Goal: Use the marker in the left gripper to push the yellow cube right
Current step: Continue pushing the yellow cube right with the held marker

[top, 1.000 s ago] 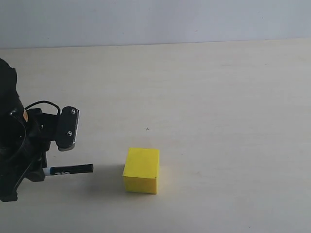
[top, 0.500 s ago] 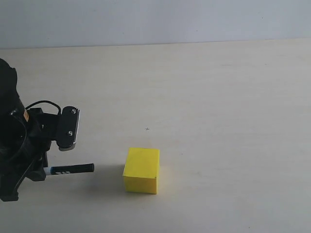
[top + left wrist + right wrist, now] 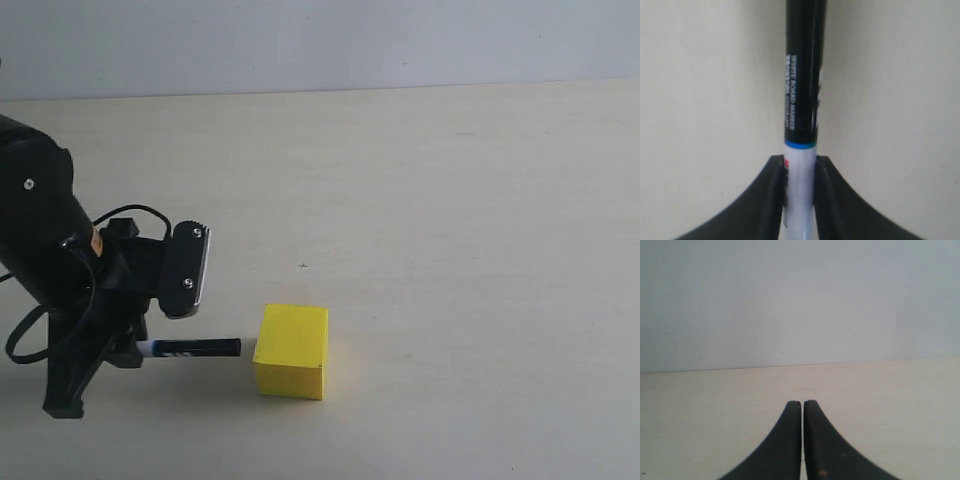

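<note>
Exterior view has the left gripper low over the left side of the pale tabletop, on a black arm with looping cables. It holds the marker lying level just above the surface, with the black end pointing right toward the yellow cube. The cube sits flat on the tabletop, a little left of the middle and near the front edge of the view. The marker's tip is just beside the cube's left face, and shadow there hides whether the two touch. In the left wrist view the gripper has its two black fingers pinching the marker by its white barrel, while the dark labelled part runs straight out beyond them. The cube does not show in this view. In the right wrist view the right gripper has its fingers pressed together on nothing, above bare tabletop with a grey wall behind.
</note>
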### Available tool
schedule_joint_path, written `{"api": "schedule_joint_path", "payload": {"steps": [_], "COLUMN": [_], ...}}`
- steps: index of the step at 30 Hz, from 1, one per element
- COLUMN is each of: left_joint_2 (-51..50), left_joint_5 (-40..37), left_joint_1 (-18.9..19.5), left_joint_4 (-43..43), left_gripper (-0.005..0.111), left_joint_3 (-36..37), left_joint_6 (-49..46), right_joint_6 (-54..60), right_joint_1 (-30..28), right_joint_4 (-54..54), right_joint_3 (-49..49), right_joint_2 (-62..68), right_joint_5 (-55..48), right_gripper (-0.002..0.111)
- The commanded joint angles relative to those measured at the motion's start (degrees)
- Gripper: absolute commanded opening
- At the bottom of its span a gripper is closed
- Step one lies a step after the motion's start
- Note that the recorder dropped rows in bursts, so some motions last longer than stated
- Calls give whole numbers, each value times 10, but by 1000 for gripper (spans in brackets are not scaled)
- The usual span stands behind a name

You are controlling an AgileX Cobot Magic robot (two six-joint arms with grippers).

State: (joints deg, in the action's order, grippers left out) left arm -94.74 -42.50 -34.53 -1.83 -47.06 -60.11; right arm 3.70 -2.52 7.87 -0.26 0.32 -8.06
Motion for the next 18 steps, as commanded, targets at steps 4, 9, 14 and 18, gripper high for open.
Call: {"api": "schedule_joint_path", "payload": {"steps": [4, 9, 14, 18], "left_joint_2": [0, 0, 0, 0], "left_joint_5": [-20, -84, -86, -78], "left_joint_1": [-26, -5, -1, -19], "left_joint_4": [-29, 30, 29, 28], "left_gripper": [0, 0, 0, 0], "left_joint_3": [-35, -35, -35, -35], "left_joint_6": [1, 19, 66, 97], "right_joint_6": [5, 5, 5, 5], "right_joint_1": [-2, -2, -2, -2], "right_joint_4": [-3, -3, -3, -3], "right_joint_3": [3, 3, 3, 3], "right_joint_2": [-3, -3, -3, -3], "right_joint_5": [5, 5, 5, 5], "right_gripper": [2, 2, 2, 2]}}
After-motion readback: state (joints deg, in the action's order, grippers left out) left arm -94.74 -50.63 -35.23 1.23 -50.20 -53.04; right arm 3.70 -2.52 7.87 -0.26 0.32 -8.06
